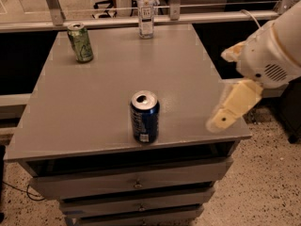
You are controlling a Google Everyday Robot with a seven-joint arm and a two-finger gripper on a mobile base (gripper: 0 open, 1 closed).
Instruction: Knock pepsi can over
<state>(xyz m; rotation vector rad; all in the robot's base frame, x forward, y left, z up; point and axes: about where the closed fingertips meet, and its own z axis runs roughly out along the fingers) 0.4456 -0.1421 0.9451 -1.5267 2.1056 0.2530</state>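
Note:
The pepsi can [145, 116], dark blue with a silver top and a white label patch, stands upright near the front edge of the grey table [103, 88]. My gripper [230, 109], cream coloured on a white arm, hangs at the table's right front corner, to the right of the can and apart from it.
A green can [80, 43] stands at the back left of the table. A clear plastic bottle [146, 11] stands at the back middle. Drawers [136, 182] sit under the tabletop. A metal rail runs behind the table. Speckled floor lies to the right.

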